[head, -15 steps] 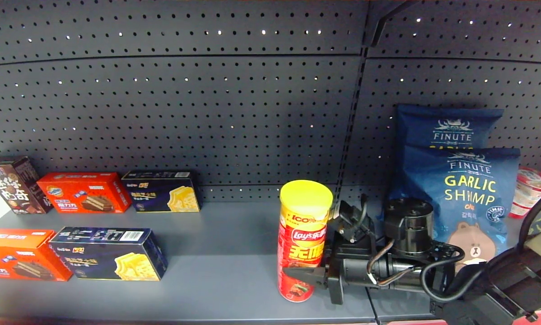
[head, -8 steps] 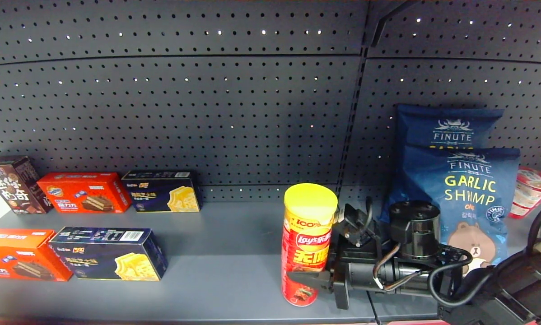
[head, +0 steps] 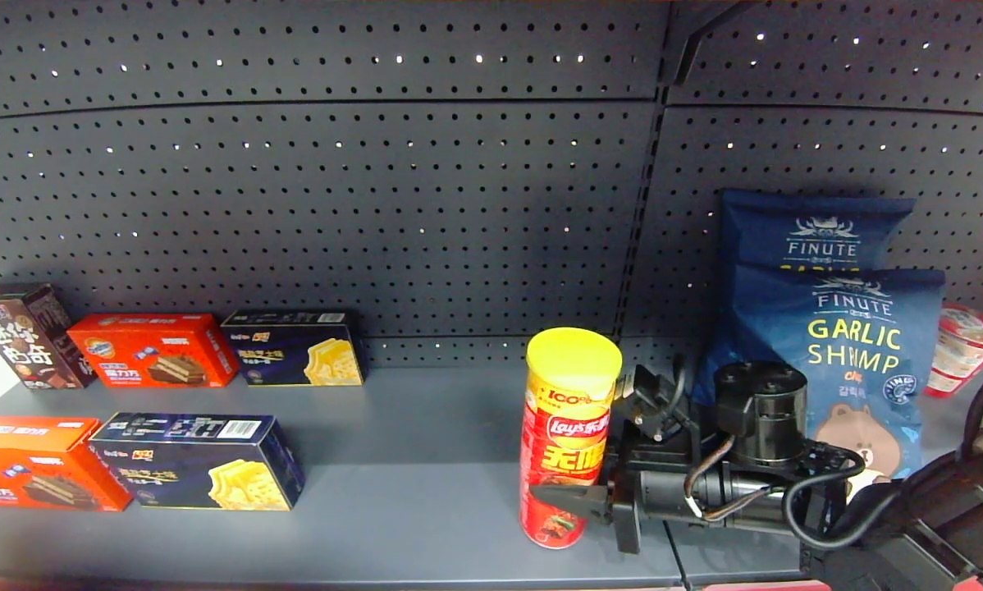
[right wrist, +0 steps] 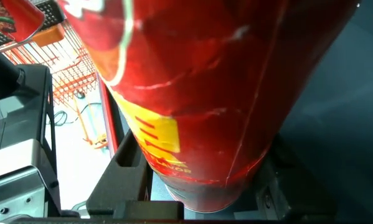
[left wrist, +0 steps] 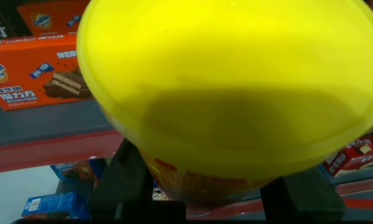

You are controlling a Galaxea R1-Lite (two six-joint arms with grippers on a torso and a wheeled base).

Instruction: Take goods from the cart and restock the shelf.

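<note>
Chip can [head: 569, 443] upright at shelf [head: 409, 476] front, between opening right jaws; left jaws hold second can [left wrist: 230, 93]

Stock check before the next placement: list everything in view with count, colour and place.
shelf: 1, dark grey, pegboard behind
brown box: 1, brown, back left
orange boxes: 2, orange, back row and front left
dark blue boxes: 2, dark blue, back row and front row
snack bags: 2, blue, right, one behind the other
red-and-white packs: count unclear, far right
chip can: 1, red, yellow lid, upright right of middle
second can: 1, yellow lid, in left gripper
cart: 1, orange wire, beyond shelf's front edge
right gripper: 1, black, opening around chip can
left gripper: 1, black, shut on second can
</note>
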